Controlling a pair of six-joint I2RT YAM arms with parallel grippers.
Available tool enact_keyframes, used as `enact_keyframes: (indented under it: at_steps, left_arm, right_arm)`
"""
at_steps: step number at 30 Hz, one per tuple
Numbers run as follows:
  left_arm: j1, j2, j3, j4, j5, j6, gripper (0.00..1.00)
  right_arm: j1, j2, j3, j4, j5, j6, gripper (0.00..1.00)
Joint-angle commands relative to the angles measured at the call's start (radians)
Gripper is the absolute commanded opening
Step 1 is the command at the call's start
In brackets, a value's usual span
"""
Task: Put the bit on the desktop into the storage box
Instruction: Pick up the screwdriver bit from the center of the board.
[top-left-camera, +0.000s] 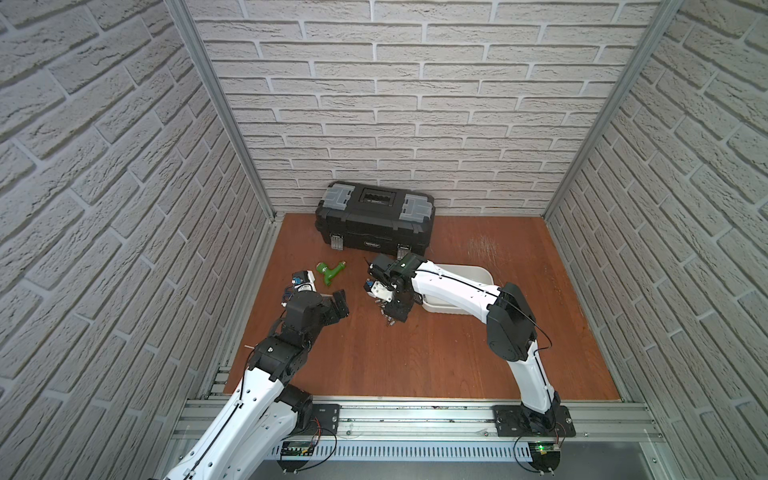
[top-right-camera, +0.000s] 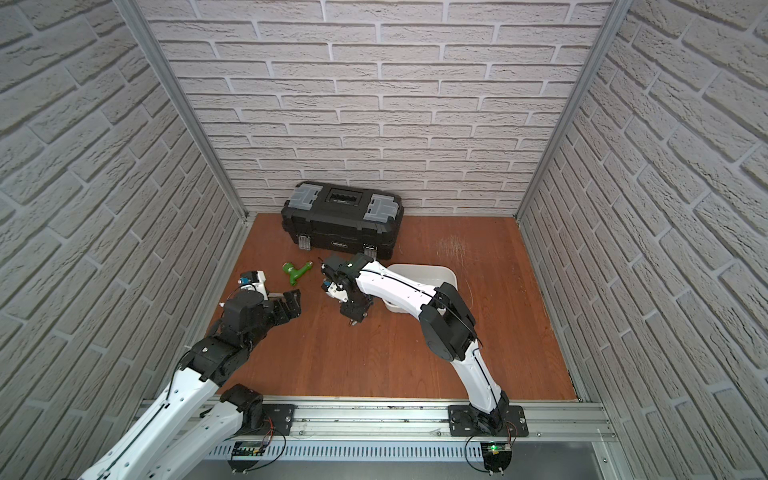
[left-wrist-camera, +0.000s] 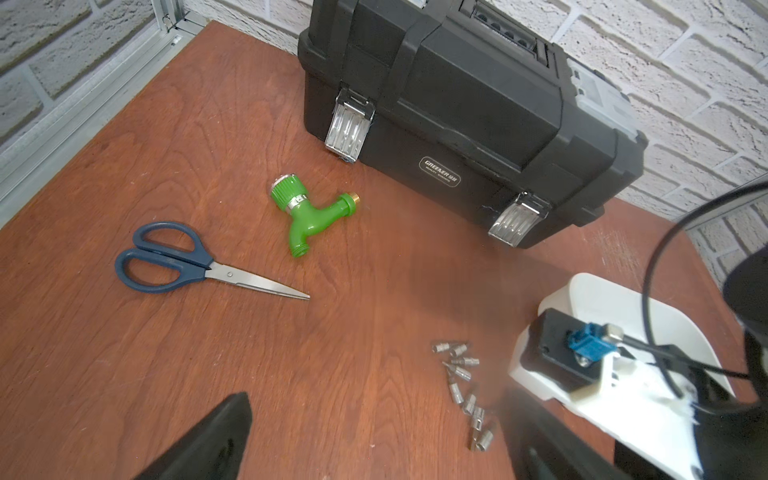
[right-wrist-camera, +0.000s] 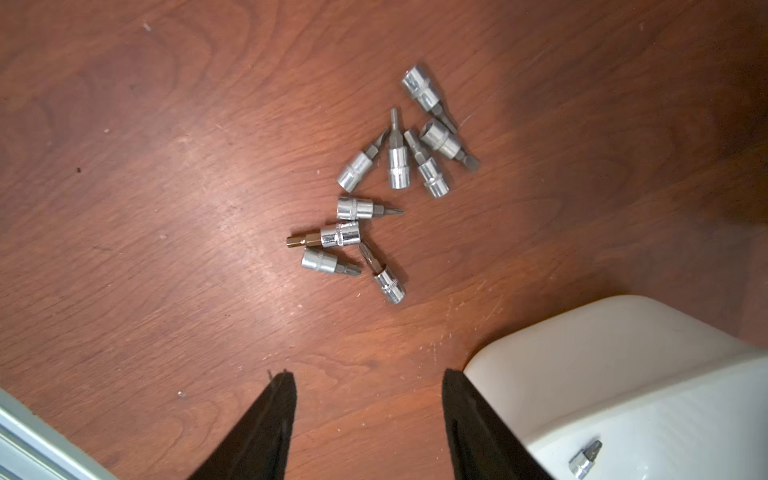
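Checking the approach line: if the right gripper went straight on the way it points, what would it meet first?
The right gripper would probably meet the desktop, at or just short of the nearest bit; depth is unclear. The storage box sits beside that line.

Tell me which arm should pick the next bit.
Right. The right gripper is open just by the bits, with the box beside it; the left gripper sits farther away.

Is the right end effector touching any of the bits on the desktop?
Apart. The right wrist view shows bare desktop between the right end effector and the nearest bit; nothing sits between its open jaws.
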Motion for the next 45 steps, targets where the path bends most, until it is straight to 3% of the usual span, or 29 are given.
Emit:
enact_keyframes:
  at_steps: [1, 15, 45]
  left_arm:
    - [0.010, -0.014, -0.016, -0.003, -0.012, -0.007, 0.98]
    - [0.016, -0.008, -0.016, -0.006, -0.009, -0.011, 0.98]
    - [0.040, 0.027, -0.007, -0.005, -0.003, -0.009, 0.98]
  right_arm:
    - [0.001, 0.027, 0.025, 0.007, 0.012, -0.022, 0.58]
    - [-0.015, 0.083, 0.018, 0.020, 0.016, -0.073, 0.46]
    - [-0.043, 0.179, 0.061, 0.034, -0.014, -0.110, 0.35]
